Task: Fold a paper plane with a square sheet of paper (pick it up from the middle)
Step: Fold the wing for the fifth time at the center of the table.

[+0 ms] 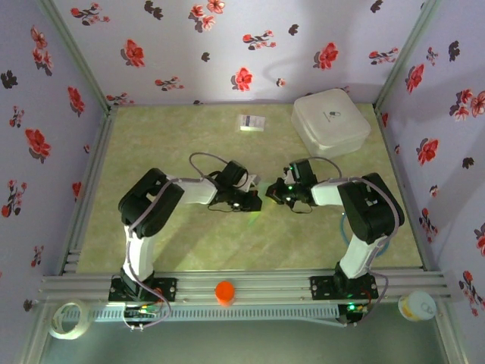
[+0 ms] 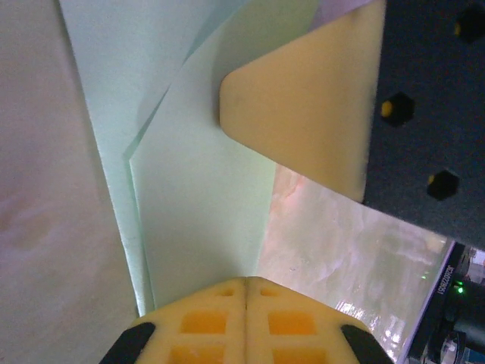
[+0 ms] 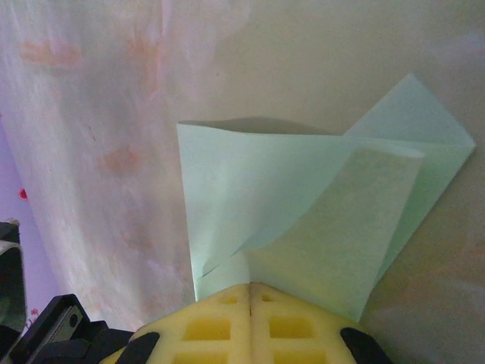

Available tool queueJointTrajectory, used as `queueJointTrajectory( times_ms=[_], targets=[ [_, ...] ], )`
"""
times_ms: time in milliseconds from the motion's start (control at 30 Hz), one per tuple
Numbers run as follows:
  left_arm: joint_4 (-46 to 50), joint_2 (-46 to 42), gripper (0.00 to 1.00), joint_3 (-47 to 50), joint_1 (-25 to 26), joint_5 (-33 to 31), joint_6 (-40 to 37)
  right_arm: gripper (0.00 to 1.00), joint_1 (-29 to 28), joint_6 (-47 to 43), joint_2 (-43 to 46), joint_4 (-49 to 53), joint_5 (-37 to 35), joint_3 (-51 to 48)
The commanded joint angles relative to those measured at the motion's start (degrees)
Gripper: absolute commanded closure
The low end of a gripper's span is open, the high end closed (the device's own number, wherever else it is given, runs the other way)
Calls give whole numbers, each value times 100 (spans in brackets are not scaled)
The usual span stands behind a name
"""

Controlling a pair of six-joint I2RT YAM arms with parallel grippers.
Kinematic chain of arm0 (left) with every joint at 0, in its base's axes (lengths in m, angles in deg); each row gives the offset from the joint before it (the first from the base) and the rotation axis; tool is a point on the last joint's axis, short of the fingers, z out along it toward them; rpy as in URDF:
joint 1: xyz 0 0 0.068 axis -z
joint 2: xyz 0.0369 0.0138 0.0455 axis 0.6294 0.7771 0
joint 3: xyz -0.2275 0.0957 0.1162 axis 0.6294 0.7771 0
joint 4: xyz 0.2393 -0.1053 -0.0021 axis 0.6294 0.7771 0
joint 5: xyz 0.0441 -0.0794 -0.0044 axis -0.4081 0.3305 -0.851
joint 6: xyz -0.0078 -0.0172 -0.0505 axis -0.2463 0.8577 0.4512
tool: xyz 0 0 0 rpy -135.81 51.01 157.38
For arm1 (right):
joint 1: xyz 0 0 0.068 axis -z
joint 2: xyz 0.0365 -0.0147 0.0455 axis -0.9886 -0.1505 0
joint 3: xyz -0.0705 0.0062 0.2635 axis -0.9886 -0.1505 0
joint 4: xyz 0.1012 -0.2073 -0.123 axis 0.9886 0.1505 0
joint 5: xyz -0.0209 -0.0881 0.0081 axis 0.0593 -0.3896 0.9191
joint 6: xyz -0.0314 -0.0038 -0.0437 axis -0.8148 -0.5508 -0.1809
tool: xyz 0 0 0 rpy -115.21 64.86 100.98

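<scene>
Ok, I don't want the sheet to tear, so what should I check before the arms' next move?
1. Left pincer shut on the paper: ok.
2. Right pincer shut on the paper: ok.
3. Folds lying flat: not ok, the top layer curls open.
4. Paper lifted off the table: cannot tell.
5. Box and card well away from both pincers: ok.

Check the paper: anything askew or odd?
Yes. In the right wrist view the square sheet of paper, pinched in the shut right tool, is folded unevenly: one flap bows up and its corners miss the layer behind. The left tool pinches it too. No tears seen.
</scene>
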Motion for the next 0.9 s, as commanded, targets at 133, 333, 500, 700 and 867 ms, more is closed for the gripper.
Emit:
queueJointTrajectory(
  times_ms=[133,333,500,700,867],
  targets=[
    [991,364,100,635,130,-245,-41,94,262,-455,-155,634,-335,322],
    [1017,365,100,633,130,-234,-72,94,465,-632,-263,748,-294,541],
    [949,364,100,678,135,-211,-45,94,621,-690,-401,781,-325,713],
    [913,325,100,731,132,-225,-47,94,761,-646,-231,765,-298,770],
    [884,295,100,732,130,-226,-44,93,759,-589,441,802,-239,655]
  ],
)
